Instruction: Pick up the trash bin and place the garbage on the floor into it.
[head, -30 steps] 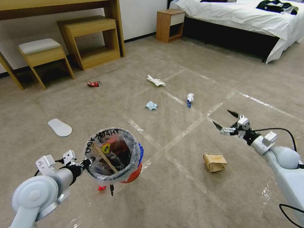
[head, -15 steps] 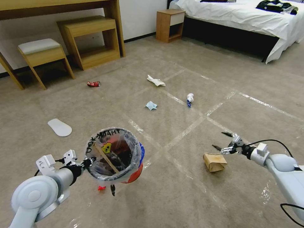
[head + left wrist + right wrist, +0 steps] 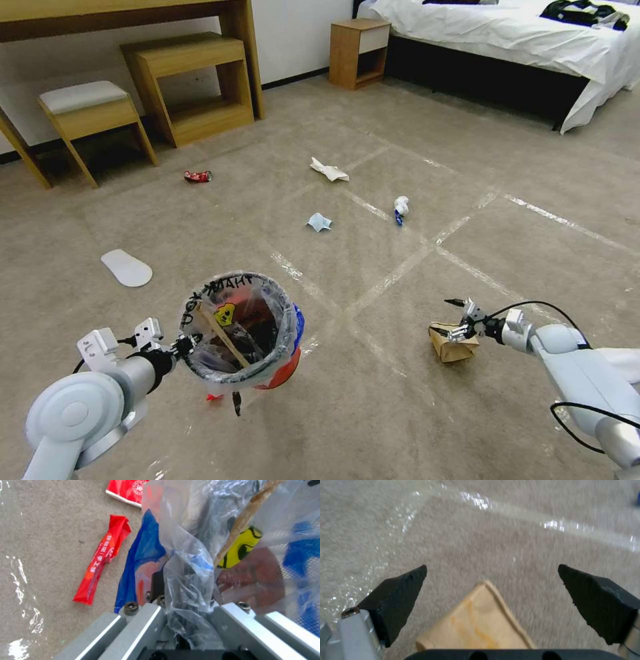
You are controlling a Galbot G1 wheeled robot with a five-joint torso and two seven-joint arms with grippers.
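Note:
The trash bin (image 3: 280, 363), red with a blue rim and a clear printed liner, hangs above the floor at lower left. My left gripper (image 3: 188, 344) is shut on its rim and liner (image 3: 186, 597). A wooden stick (image 3: 223, 335) leans inside it, and a red wrapper (image 3: 100, 560) lies on the carpet below. My right gripper (image 3: 445, 315) is low at the right, open, with its black fingertips (image 3: 410, 580) on either side of the crumpled brown paper bag (image 3: 455, 345) (image 3: 480, 625). Farther off lie a blue mask (image 3: 319, 222), a white-blue wad (image 3: 400, 206), white crumpled paper (image 3: 329, 171) and a crushed red can (image 3: 197, 176).
A flat white oval piece (image 3: 127, 268) lies on the carpet at left. A stool (image 3: 87, 107), a desk with a low shelf unit (image 3: 193, 80), a nightstand (image 3: 359, 52) and a bed (image 3: 520, 37) line the far side. Shiny tape lines (image 3: 393, 273) cross the floor.
My right gripper has come down and toward me, from well above the carpet to the brown paper bag, still open. The left arm and bin have stayed put.

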